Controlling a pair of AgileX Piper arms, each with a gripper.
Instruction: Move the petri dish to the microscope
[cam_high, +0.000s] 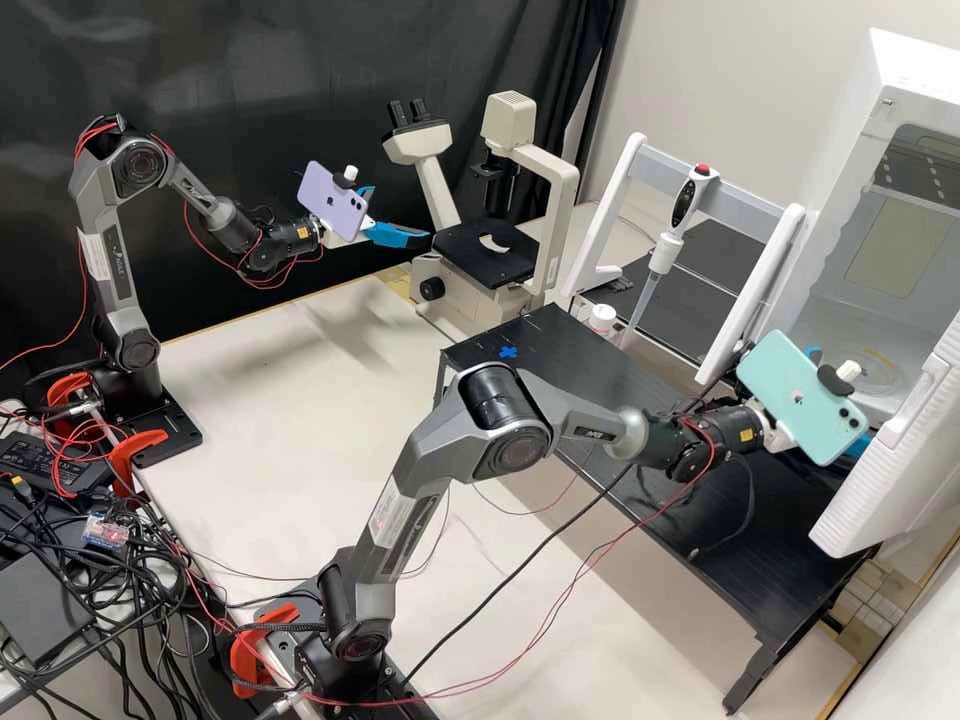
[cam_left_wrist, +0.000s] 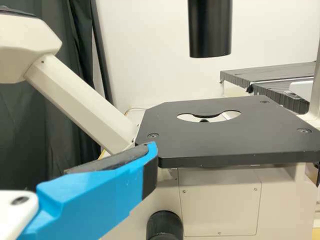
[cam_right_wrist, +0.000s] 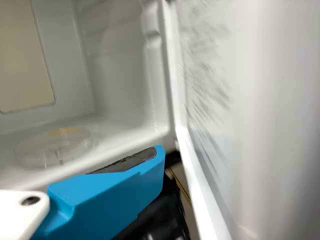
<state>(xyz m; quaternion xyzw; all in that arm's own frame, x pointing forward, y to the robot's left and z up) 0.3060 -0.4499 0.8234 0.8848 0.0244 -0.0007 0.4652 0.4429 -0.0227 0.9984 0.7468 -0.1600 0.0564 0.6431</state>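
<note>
The right pincer (cam_high: 860, 443) is at the mouth of the white box (cam_high: 815, 225), its blue fingers spread and nothing between them. A phone (cam_high: 805, 390) is mounted on its wrist. Just beyond this pincer, on the floor inside the box, lies the petri dish (cam_right_wrist: 55, 150), clear, round and blurred, with a yellowish patch at one edge. The box's door (cam_high: 905, 460) stands open close beside the same pincer. The black desk (cam_high: 600, 380) reaches beneath this pincer and its arm. Farther off from it, a pipette (cam_high: 663, 256) hangs upright on a white and grey frame (cam_high: 612, 210), with a small white bottle (cam_high: 601, 318) near the pipette's tip.

The left pincer (cam_high: 402, 212) is beside the microscope (cam_high: 455, 295), well apart from the dish. Its fingers are spread too, holding nothing, and its wrist also carries a phone (cam_high: 333, 203). One finger is near a corner of the black stage (cam_left_wrist: 220, 145); whether they touch I cannot tell. Past that finger, the stage has a round opening (cam_left_wrist: 220, 119) partly covered by a black piece, below a black cylinder (cam_left_wrist: 210, 30). The pale desk (cam_high: 250, 370) spreads out below this pincer's arm.
</note>
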